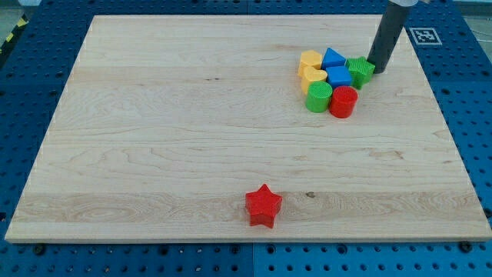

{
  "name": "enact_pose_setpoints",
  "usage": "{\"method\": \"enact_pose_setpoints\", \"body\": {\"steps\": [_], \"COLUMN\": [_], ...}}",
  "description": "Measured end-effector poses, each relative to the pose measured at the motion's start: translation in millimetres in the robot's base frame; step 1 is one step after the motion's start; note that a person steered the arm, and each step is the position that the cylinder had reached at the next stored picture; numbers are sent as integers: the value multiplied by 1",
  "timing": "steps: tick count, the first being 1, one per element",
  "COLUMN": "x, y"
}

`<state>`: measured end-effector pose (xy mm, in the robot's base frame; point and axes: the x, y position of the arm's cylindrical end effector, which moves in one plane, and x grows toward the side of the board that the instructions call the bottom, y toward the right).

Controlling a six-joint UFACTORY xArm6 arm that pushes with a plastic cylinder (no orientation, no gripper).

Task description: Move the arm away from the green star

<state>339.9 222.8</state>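
Note:
The green star (360, 70) sits at the right end of a tight cluster of blocks near the view's top right of the wooden board (154, 138). My tip (377, 70) stands just to the right of the green star, touching it or nearly so; the dark rod rises from there to the view's top. In the cluster are a blue triangle (333, 57), a blue block (338, 75), a yellow hexagon (310, 60), a yellow heart-like block (311, 75), a green cylinder (318, 97) and a red cylinder (343, 101).
A red star (263, 205) lies alone near the board's bottom edge, right of centre. A blue perforated table (469, 115) surrounds the board. A black-and-white marker tag (425, 35) sits off the board at the top right.

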Motion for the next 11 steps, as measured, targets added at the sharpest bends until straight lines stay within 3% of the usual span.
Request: {"method": "enact_pose_setpoints", "body": {"steps": [2, 5, 6, 9, 11], "x": [38, 161, 182, 184, 184], "y": [38, 39, 34, 18, -53]}}
